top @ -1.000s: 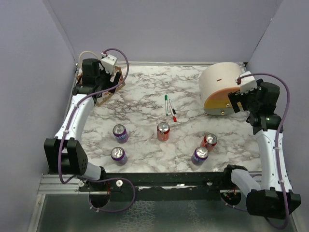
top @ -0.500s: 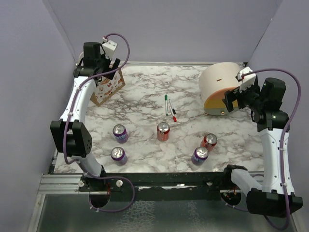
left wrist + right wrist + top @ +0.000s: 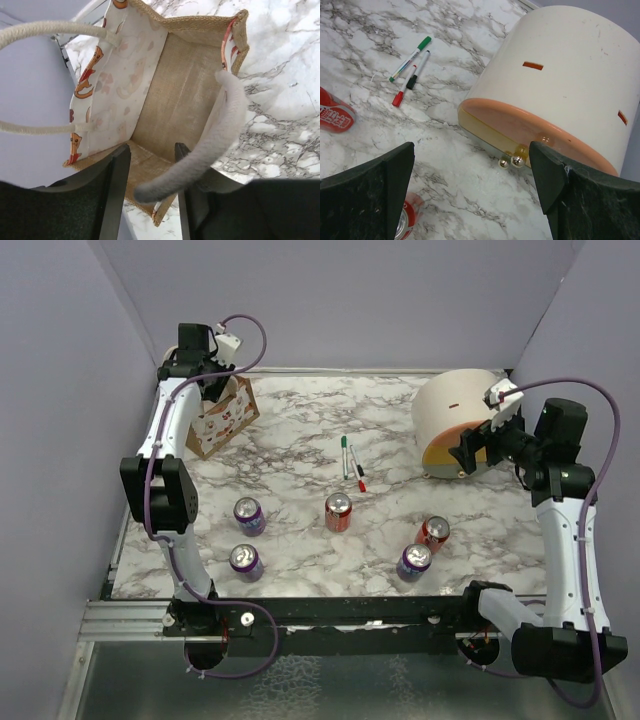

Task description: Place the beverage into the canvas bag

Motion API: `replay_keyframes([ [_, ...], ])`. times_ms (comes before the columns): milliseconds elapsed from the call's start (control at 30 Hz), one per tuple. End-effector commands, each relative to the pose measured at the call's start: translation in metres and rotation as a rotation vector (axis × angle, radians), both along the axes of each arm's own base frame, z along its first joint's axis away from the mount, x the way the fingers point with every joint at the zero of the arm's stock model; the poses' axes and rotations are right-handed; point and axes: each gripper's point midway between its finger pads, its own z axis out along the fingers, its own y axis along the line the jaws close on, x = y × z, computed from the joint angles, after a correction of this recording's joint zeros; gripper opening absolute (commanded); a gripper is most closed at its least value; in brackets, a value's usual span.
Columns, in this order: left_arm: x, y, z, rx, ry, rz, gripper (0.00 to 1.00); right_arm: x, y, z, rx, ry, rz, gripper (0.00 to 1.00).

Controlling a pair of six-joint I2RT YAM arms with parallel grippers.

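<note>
The canvas bag (image 3: pixel 222 418) stands upright at the far left, brown with white rope handles; its inside (image 3: pixel 175 95) shows from above and is empty. My left gripper (image 3: pixel 213 383) hovers over the bag's mouth. In the left wrist view its jaws (image 3: pixel 152 150) have narrowed onto one rope handle (image 3: pixel 220 130) that runs between them. Several beverage cans stand near the front, among them a purple can (image 3: pixel 249 515) and a red can (image 3: pixel 339 511). My right gripper (image 3: pixel 470 448) is open and empty (image 3: pixel 470 150), just in front of the cream container.
A cream dome-shaped container (image 3: pixel 455 415) with an orange rim (image 3: pixel 530 125) lies at the back right. Three markers (image 3: pixel 352 462) lie mid-table. More cans stand at the front: purple (image 3: pixel 245 561), purple (image 3: pixel 414 561), red (image 3: pixel 433 532). Walls close in on both sides.
My left gripper has come down toward the back wall over the bag and closed from wide open onto a rope handle; the bag now stands less covered. The right gripper has shifted left.
</note>
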Motion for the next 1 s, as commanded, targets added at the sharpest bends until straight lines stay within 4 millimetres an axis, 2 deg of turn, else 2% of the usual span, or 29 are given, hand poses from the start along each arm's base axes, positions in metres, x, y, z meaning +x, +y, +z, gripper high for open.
replay_keyframes([
  [0,-0.004,-0.014,0.023,-0.054,-0.025,-0.042,0.3,-0.002,0.006,0.003,0.028,0.011,0.027,0.97],
  [67,-0.008,-0.023,0.027,-0.079,-0.019,-0.056,0.12,-0.001,0.007,0.002,0.034,0.017,0.034,0.98],
  [100,-0.011,-0.029,0.029,-0.092,-0.015,-0.067,0.05,-0.001,0.007,0.001,0.032,0.019,0.036,0.98],
  [167,-0.021,-0.045,0.031,-0.12,0.001,-0.111,0.0,0.0,0.007,0.0,0.031,0.021,0.038,0.98],
  [300,-0.053,-0.092,0.028,-0.126,0.056,-0.265,0.0,0.0,0.009,-0.002,0.036,0.029,0.05,0.98],
  [433,-0.098,-0.147,0.022,-0.106,0.085,-0.457,0.0,-0.004,0.014,-0.001,0.054,0.031,0.076,0.99],
  [500,-0.118,-0.167,0.021,-0.095,0.09,-0.518,0.0,-0.006,0.016,0.0,0.062,0.032,0.084,0.99],
  [633,-0.148,-0.192,0.011,-0.094,0.129,-0.581,0.0,-0.01,0.02,0.0,0.072,0.043,0.103,0.99],
  [767,-0.165,-0.205,-0.001,-0.087,0.147,-0.612,0.0,-0.014,0.023,0.0,0.075,0.044,0.125,0.99],
  [867,-0.167,-0.207,-0.005,-0.086,0.139,-0.597,0.15,-0.016,0.025,0.0,0.073,0.042,0.146,0.99],
  [933,-0.167,-0.208,-0.001,-0.099,0.123,-0.582,0.24,-0.017,0.027,0.0,0.074,0.042,0.16,0.99],
  [967,-0.168,-0.208,0.002,-0.109,0.117,-0.575,0.32,-0.018,0.028,-0.001,0.076,0.043,0.168,0.99],
])
